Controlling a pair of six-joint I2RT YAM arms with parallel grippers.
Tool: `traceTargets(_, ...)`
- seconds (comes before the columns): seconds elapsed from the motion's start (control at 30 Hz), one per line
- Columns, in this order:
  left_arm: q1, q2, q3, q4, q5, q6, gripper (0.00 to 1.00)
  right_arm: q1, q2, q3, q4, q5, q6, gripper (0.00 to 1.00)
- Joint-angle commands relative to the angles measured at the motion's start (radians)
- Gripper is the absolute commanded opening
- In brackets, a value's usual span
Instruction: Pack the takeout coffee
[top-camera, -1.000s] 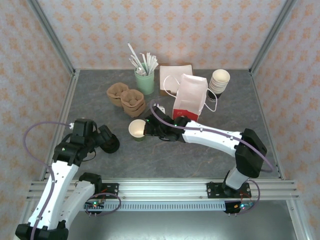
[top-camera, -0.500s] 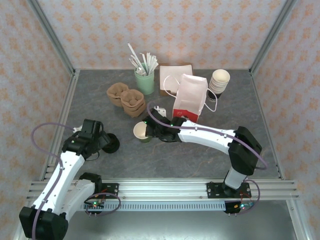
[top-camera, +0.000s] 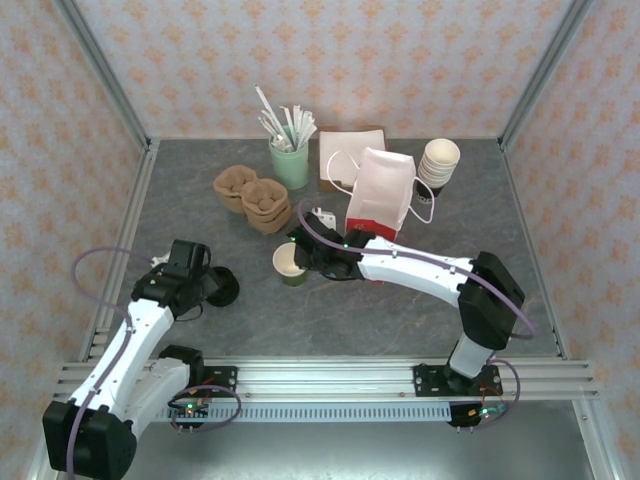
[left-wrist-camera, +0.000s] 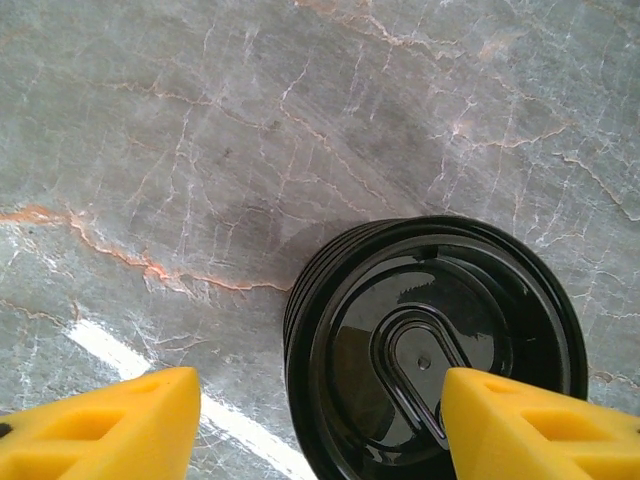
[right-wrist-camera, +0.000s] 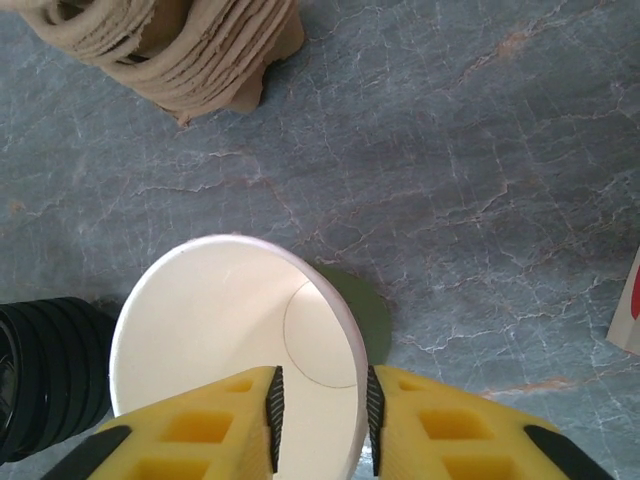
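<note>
The takeout coffee cup (top-camera: 290, 264) stands upright and lidless mid-table, dark green outside and cream inside (right-wrist-camera: 230, 340). My right gripper (top-camera: 304, 259) straddles its near rim, one finger inside and one outside. The jaws (right-wrist-camera: 320, 388) are open, with a gap between the inner pad and the wall. A stack of black plastic lids (top-camera: 222, 287) sits to the cup's left. My left gripper (top-camera: 212, 285) hovers over that stack (left-wrist-camera: 430, 345), open (left-wrist-camera: 320, 405). One finger stands clear to the left of the stack and the other overlaps the top lid's right side.
A red-and-white paper bag (top-camera: 380, 195) stands behind the right arm; its edge (right-wrist-camera: 630, 300) shows at the right. Brown paper holders (top-camera: 255, 195) (right-wrist-camera: 170, 40), a mint cup with straws (top-camera: 290, 160) and stacked cream cups (top-camera: 438, 162) line the back.
The right gripper carried the cup slightly right, set it upright and its jaws parted off the rim. The left gripper settled over the lid stack with its jaws narrowing.
</note>
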Motion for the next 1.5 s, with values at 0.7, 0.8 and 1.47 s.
traceTargets(0.7,-0.005,0.007,-0.077,0.095,0.015,-0.043,0.29,-0.022,-0.180,0.065,-0.086,0.035,-0.022,0.37)
traceTargets(0.8,-0.005,0.002,-0.079,0.098,0.017,-0.046,0.26,-0.028,-0.191,0.061,-0.079,0.017,-0.015,0.37)
traceTargets(1.47,-0.005,-0.075,0.029,0.053,0.068,0.000,0.13,-0.068,-0.280,0.055,-0.015,-0.146,-0.020,0.39)
